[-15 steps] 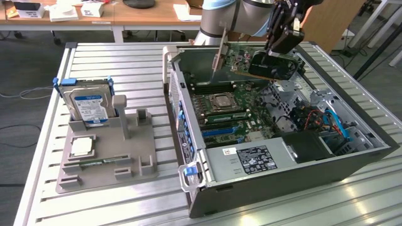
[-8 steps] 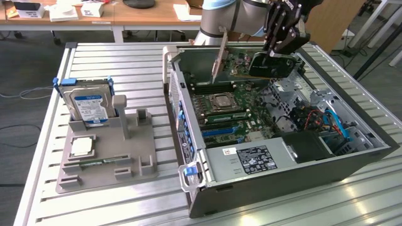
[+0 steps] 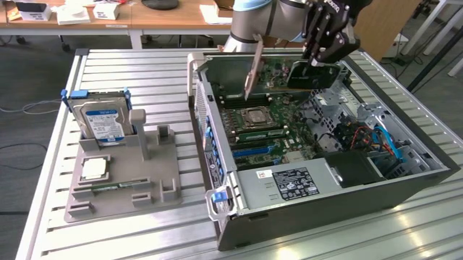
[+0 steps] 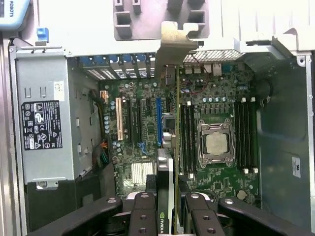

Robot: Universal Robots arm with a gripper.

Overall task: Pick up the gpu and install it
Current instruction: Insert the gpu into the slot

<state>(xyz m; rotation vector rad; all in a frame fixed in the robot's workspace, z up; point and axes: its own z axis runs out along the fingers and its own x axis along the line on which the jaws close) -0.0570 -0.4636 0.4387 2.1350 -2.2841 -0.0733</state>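
The robot arm's gripper (image 3: 318, 60) (image 4: 166, 209) holds the gpu (image 3: 307, 78) (image 4: 166, 172) over the far end of an open computer case (image 3: 326, 216). Its dark fingers (image 4: 142, 216) are clamped at a middling width on either face of the card. In the exterior view the card's black face is turned toward the camera, and its silvery bracket (image 3: 253, 67) (image 4: 176, 44) hangs at the end toward the exterior view's left.

The wrist view sees the card edge-on, as a thin line running over the motherboard (image 3: 271, 127) (image 4: 142, 123) between a blue slot (image 4: 158, 123) and the memory slots beside the processor socket (image 3: 253, 115) (image 4: 215, 142). The card appears to be raised clear of the board, but its lower edge is hidden, so whether it touches anything cannot be told, nor which slot it lies over.

The arm is cut off at the frame edge, and the gripper covers part of the card's top. The grey power supply (image 3: 285, 184) (image 4: 44, 128) sits at the near end of the case, its label too small to read.

Well apart, on the exterior view's left, a grey holder (image 3: 130, 195) on the slatted metal table (image 3: 130, 65) carries an upright hard drive (image 3: 103, 122).
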